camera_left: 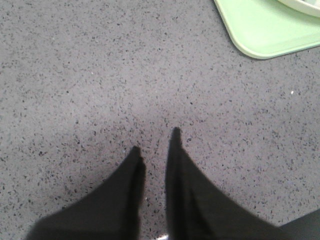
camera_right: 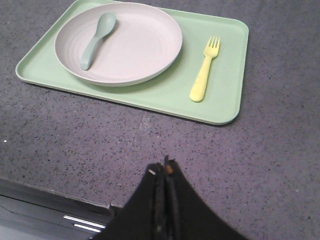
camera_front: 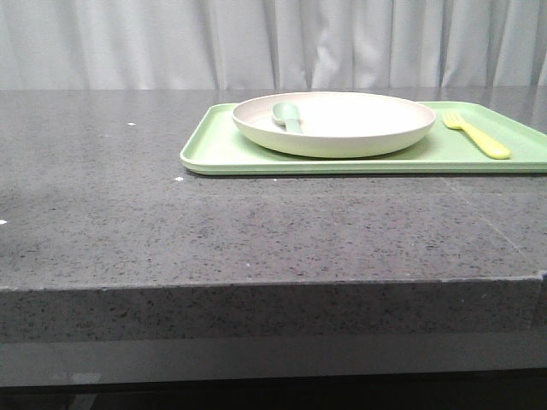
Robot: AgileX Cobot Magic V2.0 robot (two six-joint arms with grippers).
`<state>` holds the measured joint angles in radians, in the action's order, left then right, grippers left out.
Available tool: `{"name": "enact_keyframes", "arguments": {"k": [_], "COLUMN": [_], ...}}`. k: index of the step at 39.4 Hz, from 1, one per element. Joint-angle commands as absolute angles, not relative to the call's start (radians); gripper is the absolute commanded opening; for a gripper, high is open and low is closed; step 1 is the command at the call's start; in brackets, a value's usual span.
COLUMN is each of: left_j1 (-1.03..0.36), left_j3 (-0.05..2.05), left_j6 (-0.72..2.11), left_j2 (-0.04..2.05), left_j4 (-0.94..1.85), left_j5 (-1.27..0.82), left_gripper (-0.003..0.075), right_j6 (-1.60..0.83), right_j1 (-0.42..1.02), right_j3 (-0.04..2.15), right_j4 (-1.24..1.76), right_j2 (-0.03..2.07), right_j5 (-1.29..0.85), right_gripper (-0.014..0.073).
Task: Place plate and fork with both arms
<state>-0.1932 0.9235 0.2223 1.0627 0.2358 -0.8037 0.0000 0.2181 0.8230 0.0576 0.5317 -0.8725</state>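
- Plate: sitting on the light-green tray, toward its left part; a grey-green spoon is lying inside it. Risk: any tilt while lifting is likely sending the spoon sliding off.
- Fork: lying flat on the tray, just beside the plate on its right, apart from it. Risk: thin and low, so pads are likely skidding over it or pinning it to the tray.
- Left gripper: hovering over bare countertop near a tray corner, fingers slightly parted, holding nothing.
- Right gripper: hanging near the table edge, fingers pressed together, empty. Risk: descending without spreading is likely knocking the fork or shifting the tray.
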Motion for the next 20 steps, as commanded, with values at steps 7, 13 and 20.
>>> {"name": "enact_keyframes", "arguments": {"k": [7,13,20], "left_j1": [-0.163,-0.156,-0.156], "left_j3": [0.950,0.950,0.950], "left_j6": [0.149,0.149,0.149], "left_j2": [1.028,0.935,0.781], "left_j4": [0.247,0.228,0.232], "left_j5": [-0.680,-0.636,-0.617], "left_gripper": [-0.0018,-0.0018,-0.0018], "right_j6": [-0.008,-0.008,-0.008], "right_j1": [0.212,0.212,0.212], "right_j3": [0.850,0.850,0.850], "right_j4": [0.049,0.049,0.049], "right_j2": [0.536,0.536,0.536], "right_j5": [-0.801,-0.803,-0.803], "right_gripper": [-0.0067,-0.0067,-0.0067]}}
